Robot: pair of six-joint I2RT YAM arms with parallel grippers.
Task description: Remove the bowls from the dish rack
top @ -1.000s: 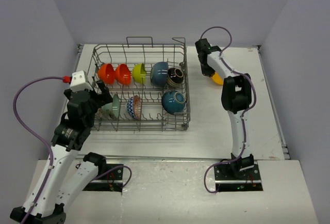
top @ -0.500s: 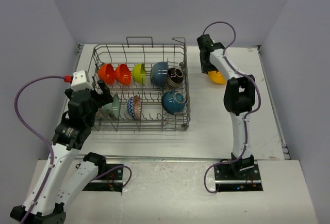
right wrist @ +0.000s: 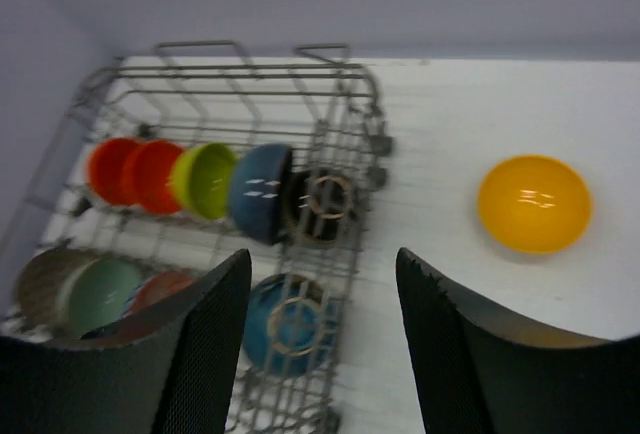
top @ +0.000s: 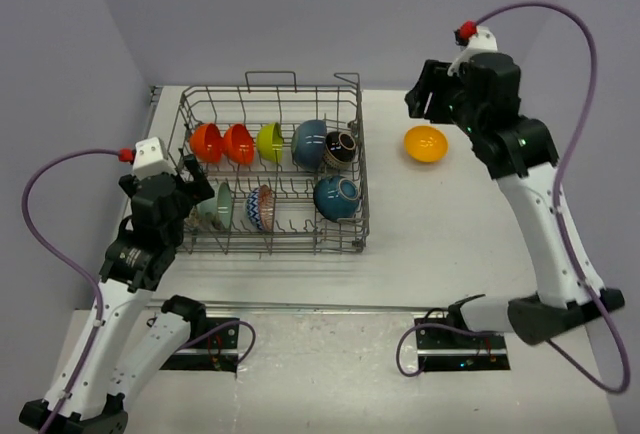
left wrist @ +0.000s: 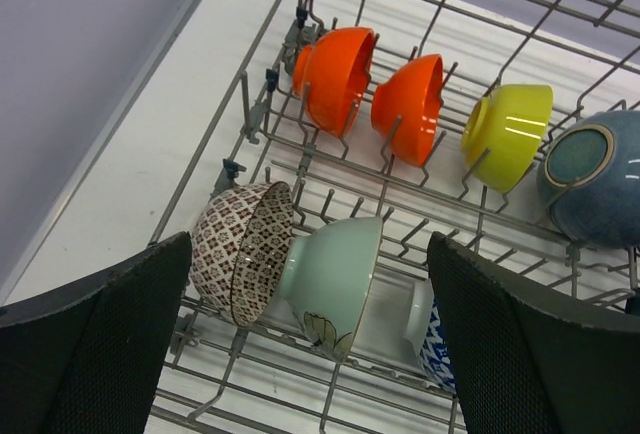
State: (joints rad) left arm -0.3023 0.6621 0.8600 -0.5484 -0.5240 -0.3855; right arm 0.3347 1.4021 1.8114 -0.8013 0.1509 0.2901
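Left gripper [left wrist: 310, 339] wide over green bowl [left wrist: 335, 279]: drop straight, pinch the rim, lift clear of rack [top: 300, 88]; right gripper [right wrist: 325, 349] parted, empty

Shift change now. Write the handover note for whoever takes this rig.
Left gripper: jaws open, empty, poised over the pale green bowl at the front left of the dish rack.
Right gripper: jaws open, empty, raised near the yellow bowl.
Done: the yellow bowl is out, upright on the table, right of the rack.
Left: nine bowls in the rack, five in the back row, four in the front.
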